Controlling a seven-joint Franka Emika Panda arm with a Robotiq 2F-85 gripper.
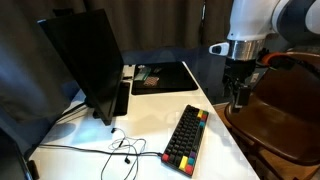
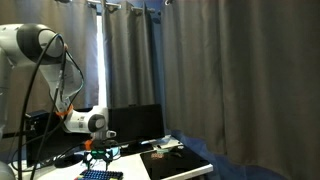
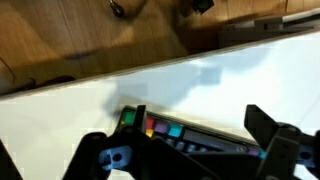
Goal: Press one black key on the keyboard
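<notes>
Wrist view shows the white desk [image 3: 60,110] as a broad pale band across the middle, with wood-brown floor [image 3: 100,40] beyond its far edge. In an exterior view the white arm [image 1: 255,25] comes down from above at the desk edge opposite the monitor. The large black monitor [image 1: 85,60] stands toward a back corner, turned at an angle, its screen dark. A flat black mat [image 1: 175,72] lies along the back edge just beside the monitor's foot. The keyboard [image 1: 187,135] lies flat on the bare desk, slanted, running from about mid-desk toward the front edge on the arm's side; most of its keys are black, and red, yellow and green keys line one long edge and the ends. The claw [image 3: 172,125] hangs above the desk near the keyboard's far end without touching it, and in an exterior view it hovers just over the keyboard [image 2: 100,175]. Its two dark fingers [image 3: 100,155] stand wide apart with nothing between them, and the wrist view shows the keyboard's coloured end keys low in the gap. A thin dark cable [image 1: 110,145] trails loosely over the desk between the monitor's foot and the front edge, up to the keyboard's near end.
</notes>
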